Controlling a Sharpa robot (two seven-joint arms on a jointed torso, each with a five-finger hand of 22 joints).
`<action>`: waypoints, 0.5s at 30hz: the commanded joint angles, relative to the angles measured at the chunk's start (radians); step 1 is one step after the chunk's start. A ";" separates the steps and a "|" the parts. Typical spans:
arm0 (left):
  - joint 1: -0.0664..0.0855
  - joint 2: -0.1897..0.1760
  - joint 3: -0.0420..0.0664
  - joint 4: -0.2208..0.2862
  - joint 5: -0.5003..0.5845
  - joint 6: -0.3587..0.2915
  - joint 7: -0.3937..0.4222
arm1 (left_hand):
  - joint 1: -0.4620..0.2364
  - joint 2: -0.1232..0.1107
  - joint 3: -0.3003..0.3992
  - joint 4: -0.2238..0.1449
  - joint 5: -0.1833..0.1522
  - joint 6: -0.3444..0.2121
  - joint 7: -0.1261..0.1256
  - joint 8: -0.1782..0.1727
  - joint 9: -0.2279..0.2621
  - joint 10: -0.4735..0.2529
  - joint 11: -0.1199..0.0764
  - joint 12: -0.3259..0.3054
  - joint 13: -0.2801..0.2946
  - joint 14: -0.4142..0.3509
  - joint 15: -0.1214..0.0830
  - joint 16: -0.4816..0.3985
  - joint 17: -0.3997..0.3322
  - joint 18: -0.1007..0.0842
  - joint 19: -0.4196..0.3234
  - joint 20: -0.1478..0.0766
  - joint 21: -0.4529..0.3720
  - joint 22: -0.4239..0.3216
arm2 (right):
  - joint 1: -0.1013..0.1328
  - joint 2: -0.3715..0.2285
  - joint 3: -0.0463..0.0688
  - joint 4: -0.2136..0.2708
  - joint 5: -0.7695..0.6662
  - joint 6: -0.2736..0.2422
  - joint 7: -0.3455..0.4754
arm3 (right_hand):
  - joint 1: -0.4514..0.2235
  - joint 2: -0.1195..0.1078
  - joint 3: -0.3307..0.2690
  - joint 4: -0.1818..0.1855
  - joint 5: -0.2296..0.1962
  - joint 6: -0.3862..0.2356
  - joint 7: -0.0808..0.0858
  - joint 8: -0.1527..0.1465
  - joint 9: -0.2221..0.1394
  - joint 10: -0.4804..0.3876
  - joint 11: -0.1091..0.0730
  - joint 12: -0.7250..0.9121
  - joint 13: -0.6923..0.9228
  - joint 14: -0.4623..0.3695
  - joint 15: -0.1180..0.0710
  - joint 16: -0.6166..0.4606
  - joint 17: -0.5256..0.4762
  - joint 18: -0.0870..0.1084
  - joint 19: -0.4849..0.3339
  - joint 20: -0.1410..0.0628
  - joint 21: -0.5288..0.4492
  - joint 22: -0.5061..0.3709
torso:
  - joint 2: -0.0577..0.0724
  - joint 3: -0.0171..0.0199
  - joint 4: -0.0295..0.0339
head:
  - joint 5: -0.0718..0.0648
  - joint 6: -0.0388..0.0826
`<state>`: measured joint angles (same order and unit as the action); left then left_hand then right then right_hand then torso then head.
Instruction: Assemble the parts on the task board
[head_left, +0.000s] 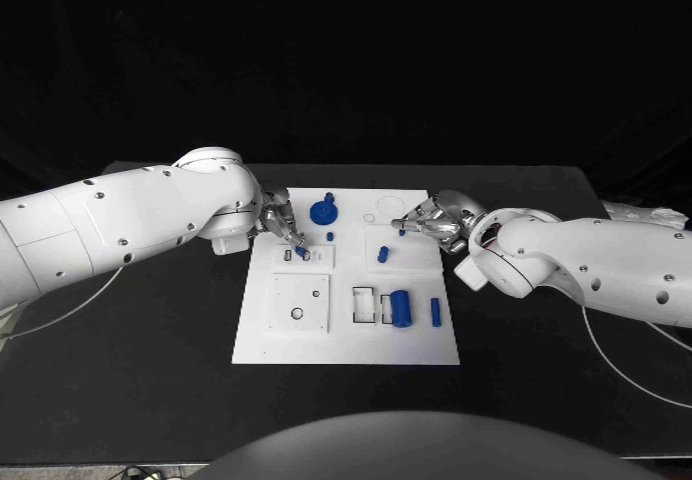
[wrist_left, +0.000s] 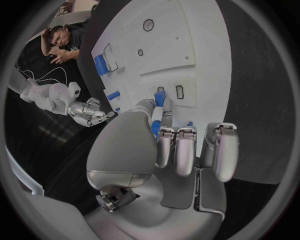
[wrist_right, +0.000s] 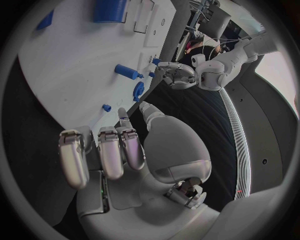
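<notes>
The white task board (head_left: 346, 340) lies mid-table. My left hand (head_left: 278, 226) hangs over its far left corner and pinches a small blue part (wrist_left: 159, 98) between thumb and forefinger, right at the slotted plate (head_left: 307, 257); its other fingers (wrist_left: 177, 150) are curled in. My right hand (head_left: 433, 220) hovers at the board's far right edge, fingers (wrist_right: 112, 152) curled in and holding nothing, with a small blue peg (wrist_right: 107, 107) on the board just off its forefinger. A blue gear (head_left: 326, 212) and a short blue pin (head_left: 384, 254) rest on the board.
Near the board's front right stand a thick blue cylinder (head_left: 402, 308) and a thin blue bar (head_left: 434, 310) beside open slots. A white plate with round holes (head_left: 300, 303) sits front left. Black table (head_left: 144, 370) surrounds the board.
</notes>
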<state>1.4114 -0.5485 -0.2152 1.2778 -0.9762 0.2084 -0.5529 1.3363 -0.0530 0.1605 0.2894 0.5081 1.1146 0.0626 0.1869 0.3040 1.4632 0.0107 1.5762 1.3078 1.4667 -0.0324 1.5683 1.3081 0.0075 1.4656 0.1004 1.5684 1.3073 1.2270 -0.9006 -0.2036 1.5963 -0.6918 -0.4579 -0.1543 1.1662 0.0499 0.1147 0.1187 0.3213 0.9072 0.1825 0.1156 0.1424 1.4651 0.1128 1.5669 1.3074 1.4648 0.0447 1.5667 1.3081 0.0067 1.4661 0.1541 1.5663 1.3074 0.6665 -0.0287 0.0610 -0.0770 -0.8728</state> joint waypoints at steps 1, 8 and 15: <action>-0.001 0.004 0.000 0.000 0.016 0.025 0.000 | 0.008 -0.005 0.005 0.000 -0.001 0.003 0.001 -0.005 0.000 0.108 -0.005 -0.005 0.263 0.104 -0.006 0.003 0.263 -0.008 0.105 -0.008 0.002 0.263 | -0.001 0.000 0.000 0.000 -0.007 0.002 0.008 | 0.012 0.001 -0.004 -0.004 0.004 0.000 0.005 0.006 0.002 0.106 0.005 0.004 0.263 0.106 0.009 0.004 0.263 -0.007 0.105 0.008 0.004 0.263 | 0.000 -0.0002 0.0000 | -0.001 0.000; -0.001 0.005 0.000 0.000 0.023 0.032 -0.004 | 0.011 -0.003 0.009 0.000 -0.005 0.003 0.002 -0.007 -0.001 0.108 -0.004 -0.005 0.263 0.104 -0.006 0.003 0.263 -0.008 0.105 -0.009 0.002 0.263 | -0.001 0.001 0.000 0.000 -0.007 0.003 0.008 | 0.012 0.001 -0.004 -0.004 0.004 0.000 0.005 0.006 0.002 0.106 0.005 0.004 0.263 0.106 0.009 0.004 0.263 -0.007 0.105 0.008 0.004 0.263 | 0.001 -0.0001 0.0006 | 0.001 0.000; -0.001 0.004 0.000 -0.001 0.025 0.039 -0.007 | 0.011 -0.002 0.010 0.001 -0.008 0.002 0.002 -0.008 -0.001 0.108 -0.004 -0.005 0.263 0.104 -0.006 0.003 0.263 -0.008 0.105 -0.009 0.002 0.263 | -0.001 0.002 0.000 0.000 -0.007 0.003 0.008 | 0.012 0.001 -0.004 -0.004 0.004 0.000 0.005 0.006 0.002 0.106 0.005 0.004 0.263 0.106 0.009 0.004 0.263 -0.007 0.105 0.008 0.004 0.263 | 0.000 -0.0003 0.0007 | 0.001 0.000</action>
<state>1.4101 -0.5465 -0.2153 1.2762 -0.9614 0.2242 -0.5562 1.3350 -0.0543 0.1661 0.2895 0.5036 1.1145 0.0627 0.1848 0.3034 1.4632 0.0107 1.5762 1.3077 1.4666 -0.0324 1.5683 1.3079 0.0076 1.4656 0.1004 1.5684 1.3073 1.2270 -0.8996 -0.2036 1.5959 -0.6917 -0.4582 -0.1540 1.1662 0.0499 0.1147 0.1186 0.3213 0.9073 0.1825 0.1156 0.1432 1.4652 0.1128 1.5669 1.3074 1.4648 0.0447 1.5667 1.3079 0.0067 1.4660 0.1541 1.5663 1.3073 0.6665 -0.0288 0.0613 -0.0759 -0.8728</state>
